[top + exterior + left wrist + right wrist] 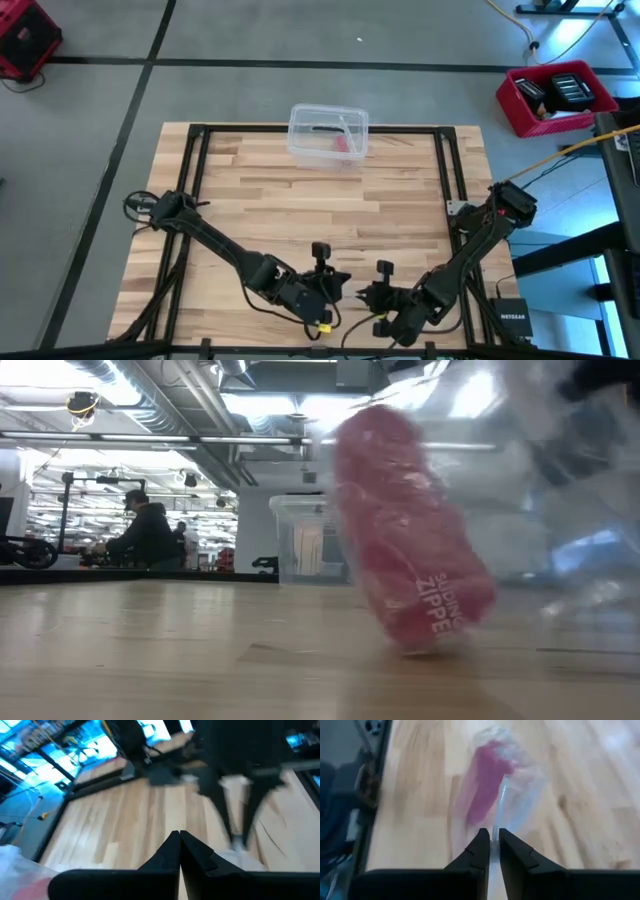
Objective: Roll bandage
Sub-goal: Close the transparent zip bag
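The bandage (410,540) is a pink roll inside a clear plastic zipper bag (512,780). It shows pink through the plastic in the right wrist view (487,775). My right gripper (491,840) is at the table's near edge (372,297) and is shut on the bag. My left gripper (343,287) is right beside it, to its left. Its fingers are shut (180,837) and nothing shows between their tips. A bit of clear plastic shows beside its body (20,870). My right gripper pinches a thin edge of the clear bag (496,822) between its two fingertips, coming slanting down from the near right. The bag hangs tilted below the fingers with the pink roll inside. Its lower end (420,645) reaches the tabletop.
A clear plastic box (328,135) stands at the middle of the table's far edge, also seen in the low view (305,545). Bare wood (320,215) lies between it and the grippers. A person sits far off in the room (145,530).
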